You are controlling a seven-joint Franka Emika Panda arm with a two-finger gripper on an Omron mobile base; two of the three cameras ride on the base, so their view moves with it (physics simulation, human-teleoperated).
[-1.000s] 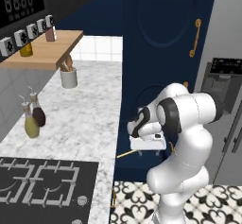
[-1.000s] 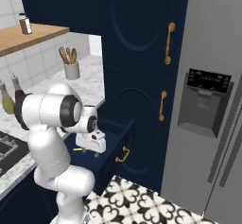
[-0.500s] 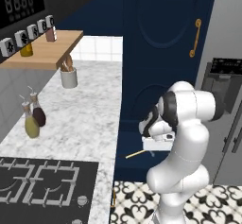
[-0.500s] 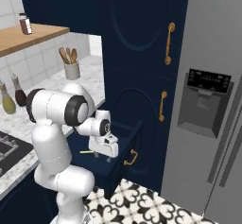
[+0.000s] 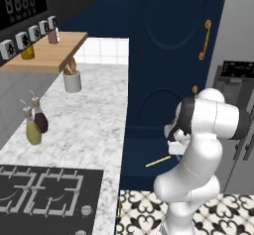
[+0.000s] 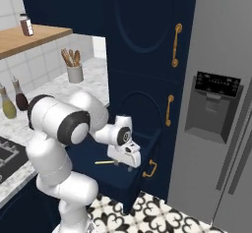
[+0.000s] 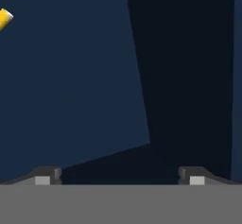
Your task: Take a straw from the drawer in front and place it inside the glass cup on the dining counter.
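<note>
Honestly, the claw isn't clamped on the straw. In the hand view the gripper [image 7: 119, 176] has its two dark fingertips [image 7: 47, 176] standing well apart with no stick between them. In the right base view, the straw [image 6: 104, 162] lies on the drawer's floor, apart from the gripper [image 6: 123, 161].

The straw sits inside the open drawer [image 6: 140, 151], some way back from the front edge that carries the brass handle [image 6: 150, 168]. One end points back toward the marble worktop [image 5: 94, 125]. From the left base view it shows as a thin pale-yellow line [image 5: 158, 161] jutting out beside the arm.

I judge the straw to be nearly weightless, stiff along its length but easy to crush or kink, and smooth enough to roll or slip between flat pads. A hold near the middle would balance it. An end hold would leave a long lever to swing and snag on the drawer's rim.

For dropping it into the glass cup, I'd want light pressure and the straw tipped toward upright, with slow wrist turns.
</note>
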